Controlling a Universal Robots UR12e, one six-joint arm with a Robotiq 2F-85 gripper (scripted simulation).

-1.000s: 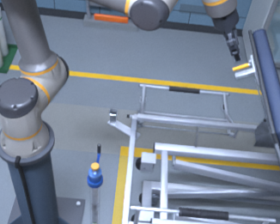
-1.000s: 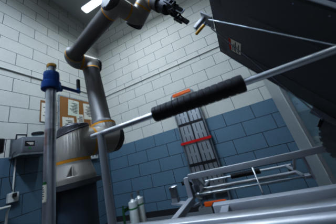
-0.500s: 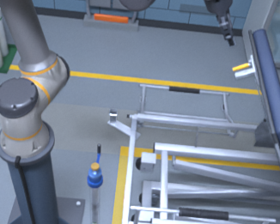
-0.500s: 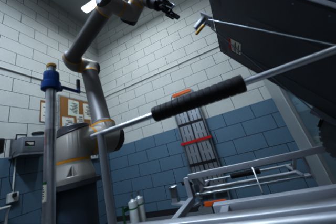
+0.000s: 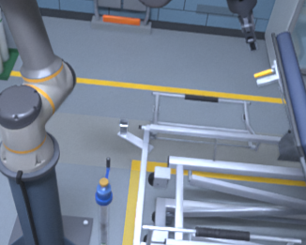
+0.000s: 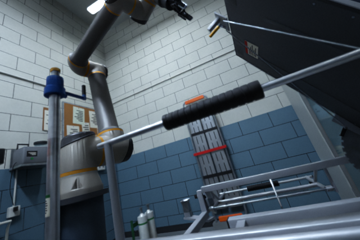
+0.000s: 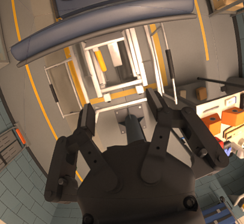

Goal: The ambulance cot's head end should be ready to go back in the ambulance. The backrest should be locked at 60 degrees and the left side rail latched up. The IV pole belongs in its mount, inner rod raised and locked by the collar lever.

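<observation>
The raised backrest [image 5: 297,92] is cut off at the right edge of the side camera; its padded top edge [image 7: 102,19] curves across the wrist camera. A yellow release handle [image 5: 263,73] sticks out from its back [image 6: 214,30]. My gripper [image 5: 251,42] hangs high, up and left of that handle, open and empty [image 6: 186,15] [image 7: 120,110]. The IV pole [image 5: 103,209] stands in its mount near the arm's base. It has a blue collar [image 6: 54,86] with a lever [image 6: 78,94]. One side rail with a black grip [image 5: 202,98] stands on the cot's far side.
A blue and white brick wall stands behind, with a folded stretcher rack [image 6: 208,147] leaning on it. The arm's pedestal [image 5: 34,204] stands left of the cot frame [image 5: 215,186]. Another rail's black grip [image 6: 213,105] crosses the second side camera. A yellow floor line [image 5: 168,89] runs across.
</observation>
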